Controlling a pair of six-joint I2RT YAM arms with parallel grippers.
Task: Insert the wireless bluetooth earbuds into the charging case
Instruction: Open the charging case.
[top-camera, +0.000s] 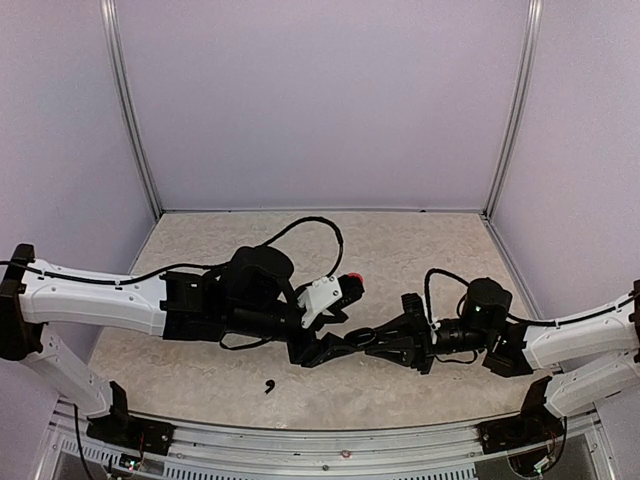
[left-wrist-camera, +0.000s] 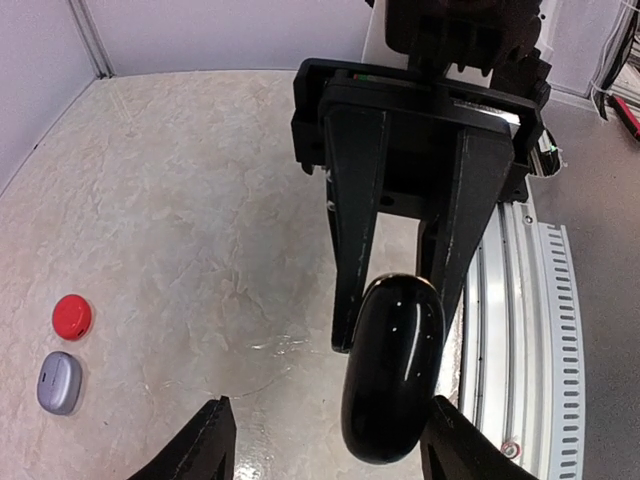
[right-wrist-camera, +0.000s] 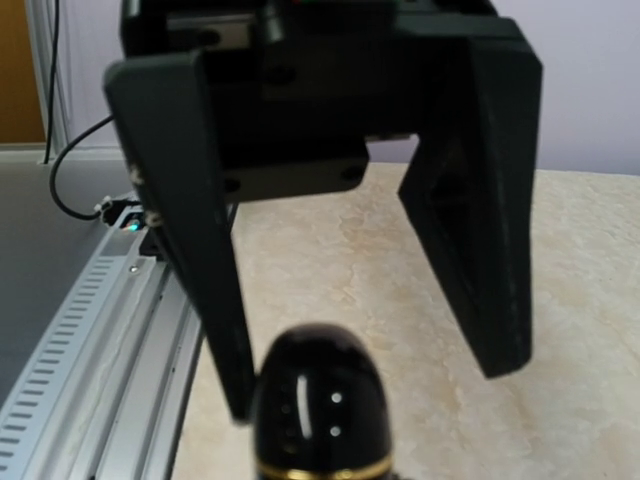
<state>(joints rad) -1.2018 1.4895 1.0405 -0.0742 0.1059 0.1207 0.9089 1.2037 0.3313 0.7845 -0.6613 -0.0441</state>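
Observation:
My right gripper (left-wrist-camera: 392, 318) is shut on a glossy black charging case (left-wrist-camera: 390, 375) and holds it above the table. The case has a gold band in the right wrist view (right-wrist-camera: 318, 405). My left gripper (left-wrist-camera: 330, 450) is open, with one finger on each side of the case and not touching it. In the top view the left gripper (top-camera: 335, 348) and the right gripper (top-camera: 368, 340) meet tip to tip at mid-table. A tiny black stemmed earbud (top-camera: 270, 386) lies on the table near the front edge. The other earbuds are out of view.
A red case (left-wrist-camera: 72, 316) and a silvery grey case (left-wrist-camera: 60, 382) lie side by side on the beige table (left-wrist-camera: 180, 200). The red case also shows by the left wrist in the top view (top-camera: 352, 280). The metal rail (top-camera: 330, 455) runs along the front edge.

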